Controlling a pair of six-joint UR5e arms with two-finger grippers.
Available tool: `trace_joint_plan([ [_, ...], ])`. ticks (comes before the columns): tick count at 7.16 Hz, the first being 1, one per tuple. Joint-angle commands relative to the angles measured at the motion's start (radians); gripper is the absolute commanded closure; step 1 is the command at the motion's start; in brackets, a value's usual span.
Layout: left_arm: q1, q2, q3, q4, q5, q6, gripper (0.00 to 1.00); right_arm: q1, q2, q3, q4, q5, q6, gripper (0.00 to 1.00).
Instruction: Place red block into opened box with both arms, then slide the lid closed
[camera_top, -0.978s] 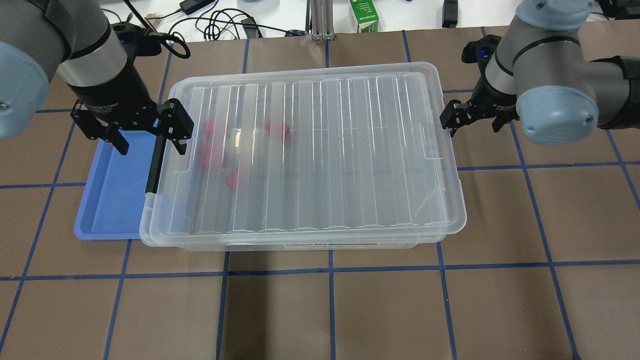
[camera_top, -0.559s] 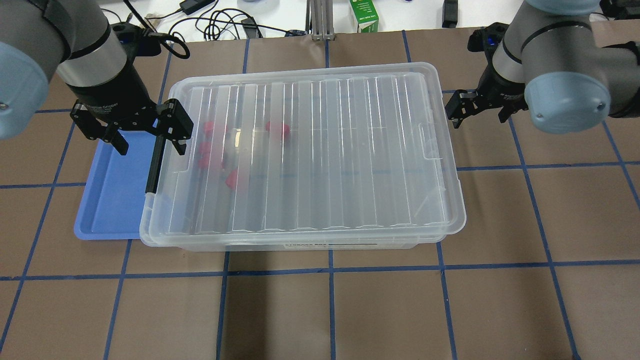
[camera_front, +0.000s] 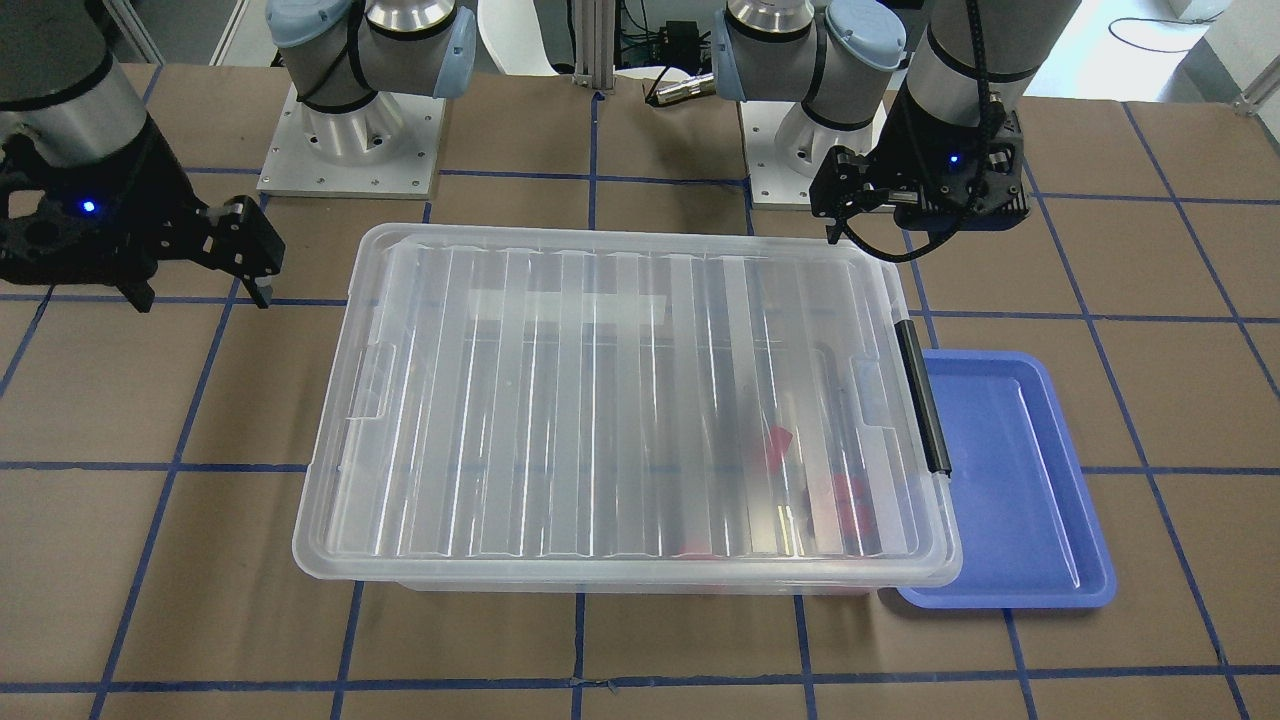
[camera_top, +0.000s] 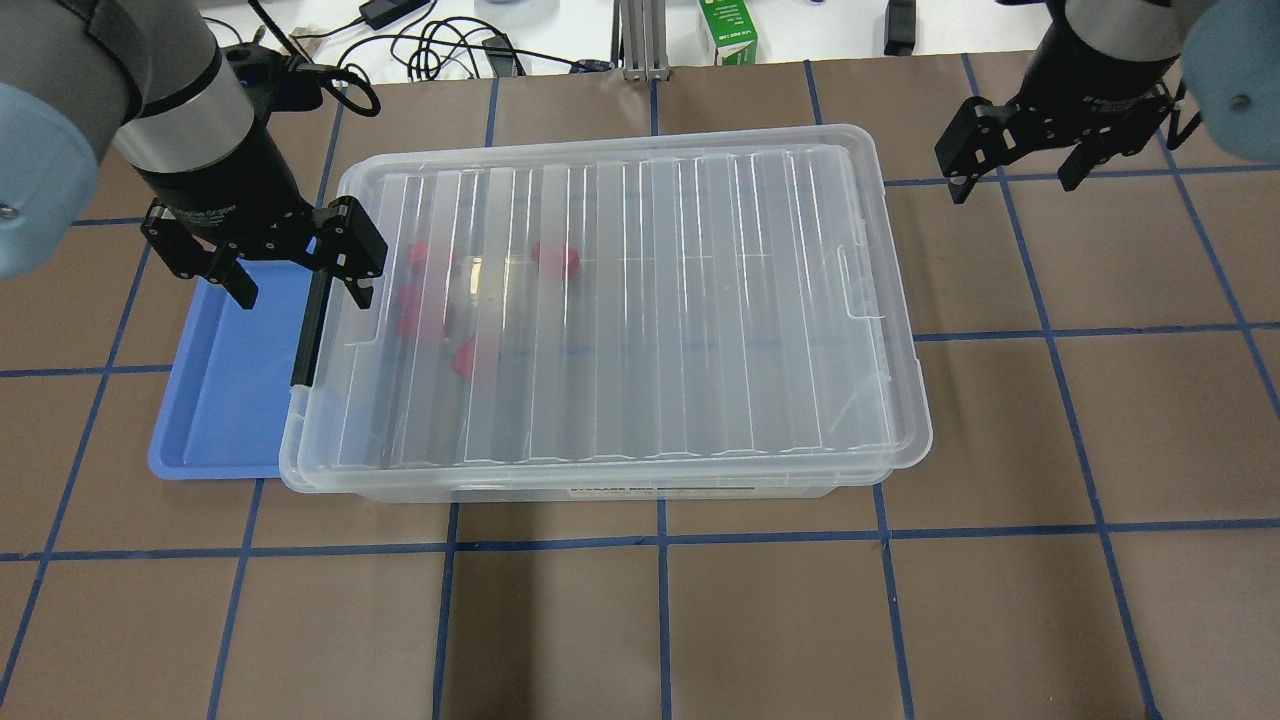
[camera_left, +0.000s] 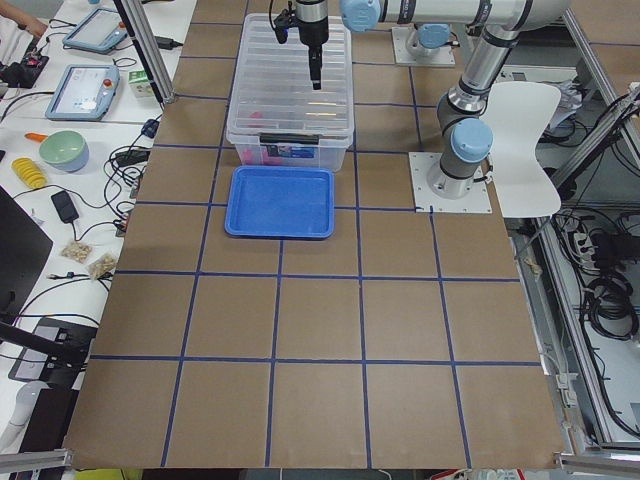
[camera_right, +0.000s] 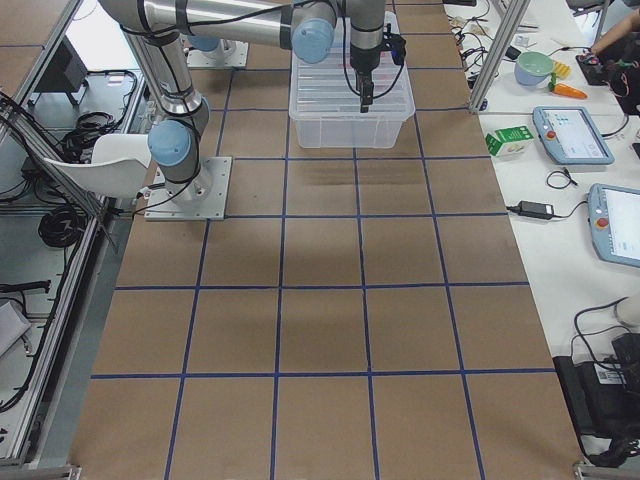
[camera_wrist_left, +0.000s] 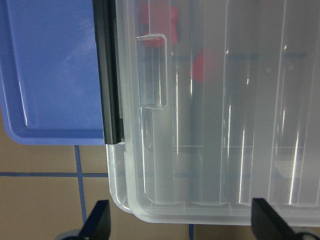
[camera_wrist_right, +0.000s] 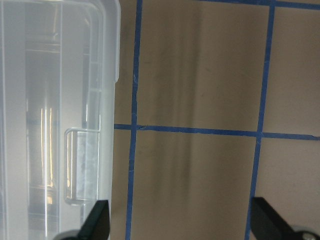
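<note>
overhead view. at far left the left gripper (camera_top: 303, 297) hangs over the handle end of the box, its jaws wide apart and holding nothing. under it a blue tray (camera_top: 215, 420) lies against the box (camera_top: 500, 490), beside the black handle (camera_top: 308, 330). the ribbed clear lid (camera_top: 650, 300) covers the whole box. red blocks (camera_top: 555, 258) lie inside near the handle end, blurred through the lid; which one is the task's cannot be told. at far right the right gripper (camera_top: 1012, 187) hangs over bare table, clear of the box, jaws apart and holding nothing.
</note>
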Motion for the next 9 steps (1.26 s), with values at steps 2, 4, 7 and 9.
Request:
trace_joint_plan([
  [2,0.002,-0.002,0.0,0.003,-0.001,0.003,0.0,0.027,-0.044,-0.011,0.046,0.015,0.112,0.0],
  [4,0.002,0.0,0.0,0.003,-0.001,0.003,0.0,0.131,-0.019,-0.022,0.033,0.049,0.202,0.0],
  [7,0.002,0.0,0.0,0.001,-0.001,0.003,0.0,0.164,-0.01,-0.025,0.044,0.028,0.222,0.0],
  [9,0.002,0.0,0.0,0.003,-0.001,0.003,0.0,0.167,-0.01,-0.025,0.043,0.014,0.219,0.0],
])
